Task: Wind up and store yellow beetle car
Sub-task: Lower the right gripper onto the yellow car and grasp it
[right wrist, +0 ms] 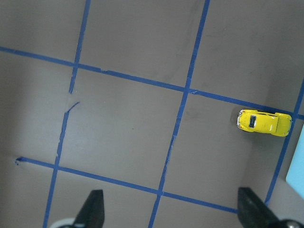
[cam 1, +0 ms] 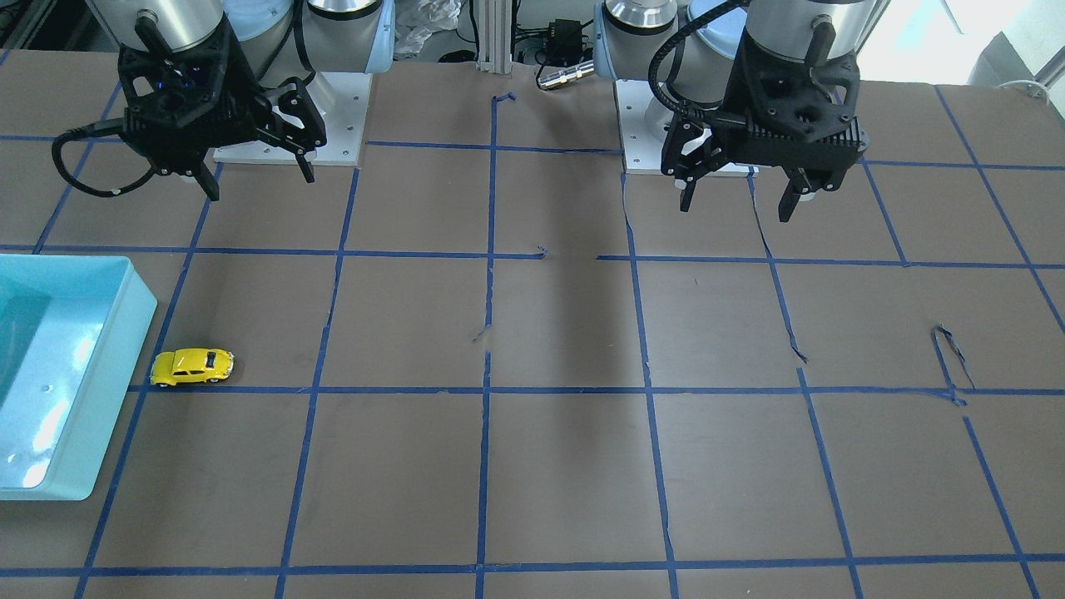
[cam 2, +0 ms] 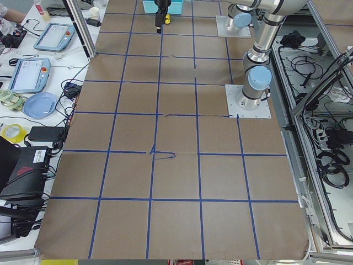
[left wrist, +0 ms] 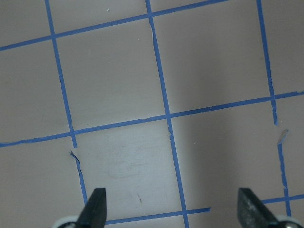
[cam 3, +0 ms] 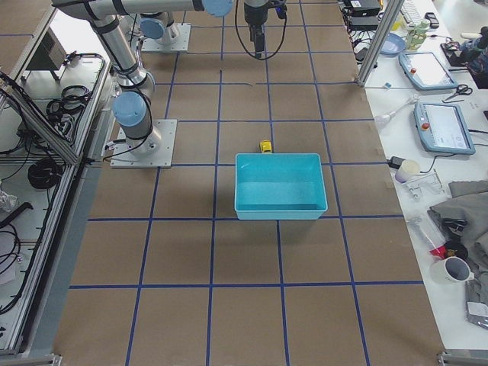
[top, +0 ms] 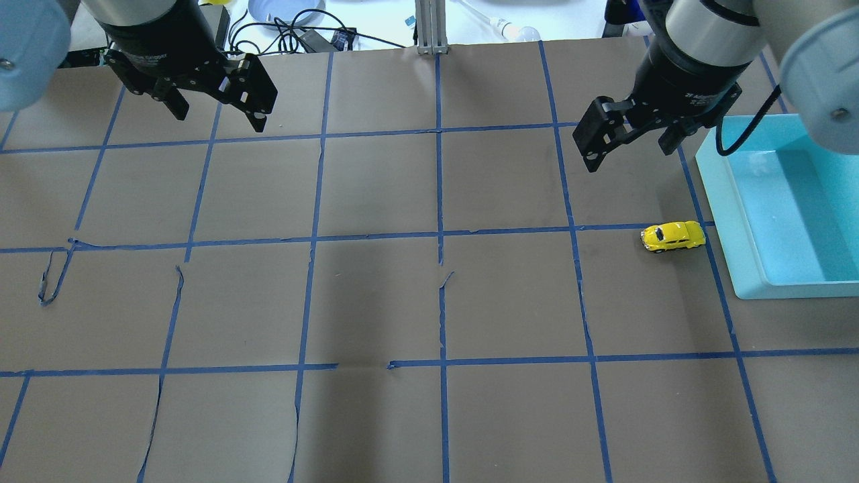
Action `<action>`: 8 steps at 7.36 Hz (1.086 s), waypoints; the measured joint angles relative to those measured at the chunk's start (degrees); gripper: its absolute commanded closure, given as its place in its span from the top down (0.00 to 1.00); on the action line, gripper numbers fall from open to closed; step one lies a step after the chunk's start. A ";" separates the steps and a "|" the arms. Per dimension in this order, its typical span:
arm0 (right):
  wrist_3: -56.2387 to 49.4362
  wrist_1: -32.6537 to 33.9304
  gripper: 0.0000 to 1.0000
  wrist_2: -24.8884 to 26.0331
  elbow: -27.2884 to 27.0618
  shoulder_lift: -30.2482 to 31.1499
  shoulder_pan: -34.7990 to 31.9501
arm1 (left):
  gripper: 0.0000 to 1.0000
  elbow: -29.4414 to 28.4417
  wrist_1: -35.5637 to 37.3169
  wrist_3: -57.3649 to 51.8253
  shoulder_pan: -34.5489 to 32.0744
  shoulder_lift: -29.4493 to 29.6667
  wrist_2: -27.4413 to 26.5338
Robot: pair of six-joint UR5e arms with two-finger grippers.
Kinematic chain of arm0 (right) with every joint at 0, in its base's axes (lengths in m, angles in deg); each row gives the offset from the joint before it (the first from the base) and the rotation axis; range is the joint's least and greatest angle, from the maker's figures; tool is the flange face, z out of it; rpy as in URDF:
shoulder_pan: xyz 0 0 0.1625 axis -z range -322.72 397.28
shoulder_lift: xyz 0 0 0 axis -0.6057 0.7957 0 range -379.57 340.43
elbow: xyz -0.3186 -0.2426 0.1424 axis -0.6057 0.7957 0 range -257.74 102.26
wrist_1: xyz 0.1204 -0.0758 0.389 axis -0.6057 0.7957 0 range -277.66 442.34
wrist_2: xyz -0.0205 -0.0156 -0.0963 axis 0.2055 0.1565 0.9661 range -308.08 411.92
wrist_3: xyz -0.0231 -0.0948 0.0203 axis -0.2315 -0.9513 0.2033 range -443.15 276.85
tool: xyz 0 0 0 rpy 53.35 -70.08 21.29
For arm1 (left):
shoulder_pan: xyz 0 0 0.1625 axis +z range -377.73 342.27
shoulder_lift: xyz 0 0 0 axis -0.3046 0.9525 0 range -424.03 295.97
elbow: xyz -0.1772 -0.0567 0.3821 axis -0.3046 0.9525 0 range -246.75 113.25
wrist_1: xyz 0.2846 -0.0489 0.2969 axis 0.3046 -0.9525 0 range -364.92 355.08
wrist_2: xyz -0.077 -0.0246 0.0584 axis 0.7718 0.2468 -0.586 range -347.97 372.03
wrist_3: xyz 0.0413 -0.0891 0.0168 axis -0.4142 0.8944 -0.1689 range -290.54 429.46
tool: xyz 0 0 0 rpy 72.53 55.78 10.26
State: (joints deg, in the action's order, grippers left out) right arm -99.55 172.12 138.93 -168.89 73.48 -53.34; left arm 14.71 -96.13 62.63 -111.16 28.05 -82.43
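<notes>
The yellow beetle car stands on its wheels on the brown table, just beside the turquoise bin. In the overhead view the car is left of the bin. My right gripper is open and empty, hovering above the table a little behind and left of the car. The right wrist view shows the car ahead and to the right of the open gripper. My left gripper is open and empty, hovering far off at the table's other end. The left wrist view shows only the bare table under that gripper.
The table is brown paper with a blue tape grid, torn in places. The arm bases stand at the robot's edge. Cables and a blue plate lie beyond the far edge. A side desk holds tablets.
</notes>
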 measured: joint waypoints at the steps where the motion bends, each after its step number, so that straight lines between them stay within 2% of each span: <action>1: -7.80 0.40 1.00 0.39 -0.04 -1.57 0.20 | 0.96 0.00 0.04 -0.01 0.00 0.04 0.09; 4: -35.02 4.22 1.00 1.74 -1.53 -7.00 3.71 | 0.96 0.04 0.12 -0.01 0.00 0.10 0.13; 8: -75.12 22.98 1.00 3.62 -12.50 -13.87 14.31 | 0.96 0.09 0.07 0.02 0.29 0.03 0.34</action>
State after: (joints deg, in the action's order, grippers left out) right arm -174.67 195.10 142.54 -181.39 59.60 -39.02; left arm 14.81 -96.06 62.65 -110.87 28.08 -82.09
